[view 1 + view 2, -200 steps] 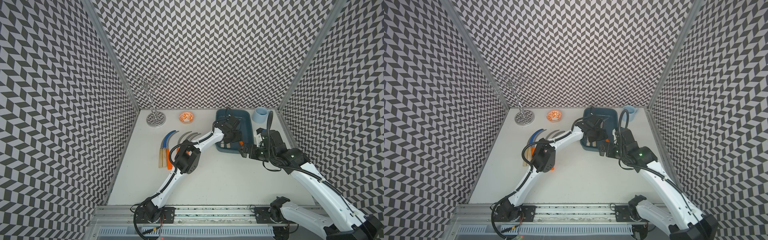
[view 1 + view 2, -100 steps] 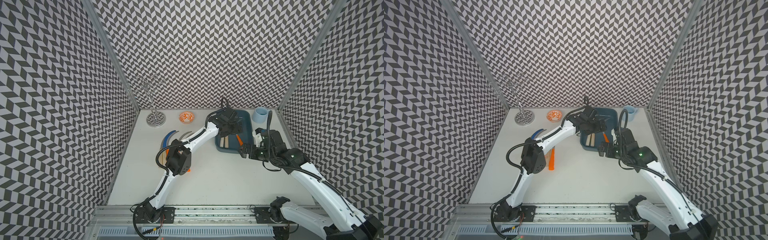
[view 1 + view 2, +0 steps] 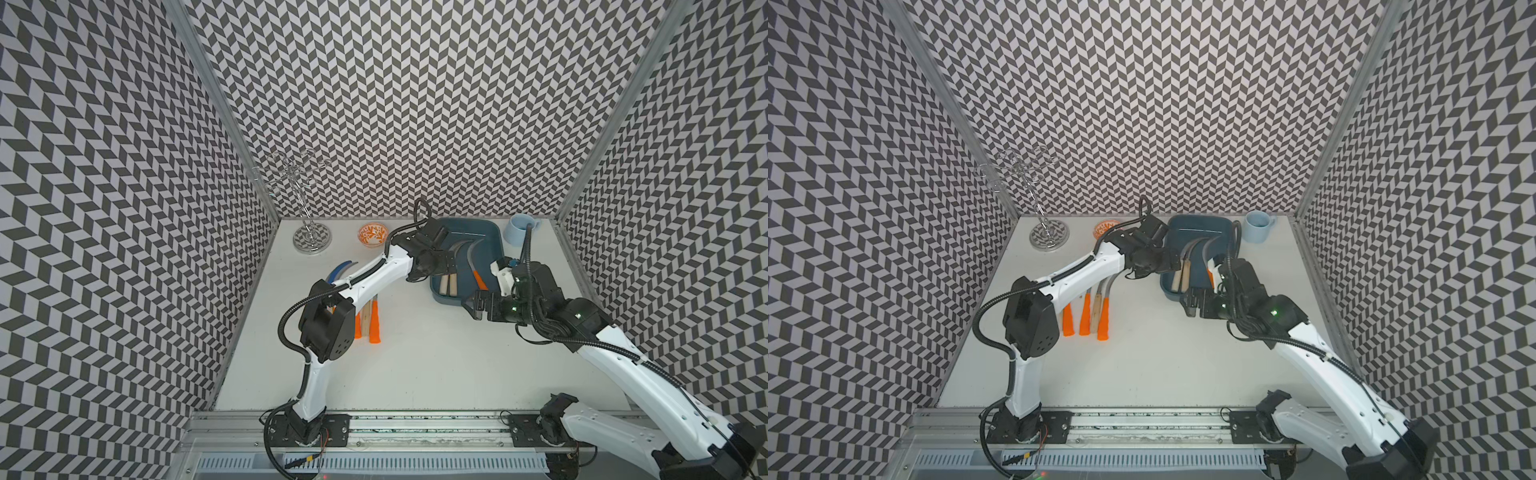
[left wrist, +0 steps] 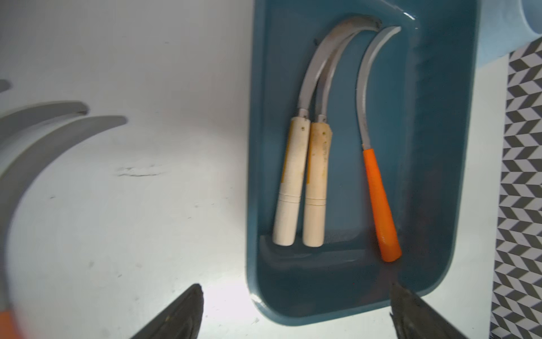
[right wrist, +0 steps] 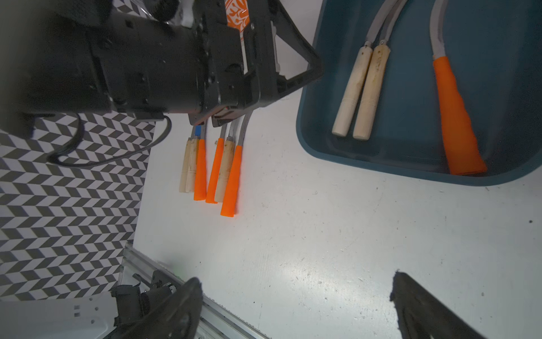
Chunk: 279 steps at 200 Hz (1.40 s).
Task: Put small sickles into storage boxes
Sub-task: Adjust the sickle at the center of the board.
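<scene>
The storage box, a dark teal tray (image 3: pixel 492 237) (image 4: pixel 440 146), holds three small sickles: two with pale wooden handles (image 4: pixel 290 182) (image 4: pixel 316 187) side by side and one with an orange handle (image 4: pixel 381 205). Several more sickles (image 3: pixel 1086 309) (image 5: pixel 228 182) lie in a row on the table to the left, partly under my left arm. My left gripper (image 3: pixel 442 259) (image 4: pixel 296 296) hovers open and empty over the tray's left edge. My right gripper (image 3: pixel 478 307) (image 5: pixel 296 287) is open and empty above the table just in front of the tray.
A light blue mug (image 3: pixel 519 228) stands right of the tray at the back. An orange-patterned bowl (image 3: pixel 372 235) and a wire stand (image 3: pixel 309 237) sit at the back left. Chevron walls close three sides; a metal rail (image 3: pixel 415 419) runs along the front.
My left gripper has drawn back leftward from over the tray's middle to its left edge, and its elbow has swung left, uncovering the orange handles on the table. The right arm has shifted slightly left.
</scene>
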Each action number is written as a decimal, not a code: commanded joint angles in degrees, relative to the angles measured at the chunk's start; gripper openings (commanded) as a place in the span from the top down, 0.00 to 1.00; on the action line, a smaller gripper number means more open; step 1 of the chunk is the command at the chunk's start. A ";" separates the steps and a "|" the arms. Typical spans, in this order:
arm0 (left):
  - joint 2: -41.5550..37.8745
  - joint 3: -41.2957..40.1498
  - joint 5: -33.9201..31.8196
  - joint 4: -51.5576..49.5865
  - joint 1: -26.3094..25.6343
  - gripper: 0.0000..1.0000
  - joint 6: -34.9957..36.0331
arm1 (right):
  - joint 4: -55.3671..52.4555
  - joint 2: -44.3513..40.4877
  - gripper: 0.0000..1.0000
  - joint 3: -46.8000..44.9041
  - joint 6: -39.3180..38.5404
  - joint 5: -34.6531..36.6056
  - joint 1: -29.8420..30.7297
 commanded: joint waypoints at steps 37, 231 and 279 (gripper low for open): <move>-14.10 -17.53 -6.48 0.76 2.75 0.06 -0.12 | 5.56 3.27 0.00 0.54 6.29 2.44 8.92; -30.92 -50.49 -8.04 6.29 6.66 0.50 0.82 | 12.72 11.15 0.00 -0.96 19.68 11.50 30.53; -29.00 -49.82 -7.50 7.93 6.39 0.58 1.08 | 12.12 10.16 0.00 -1.55 20.35 12.74 30.54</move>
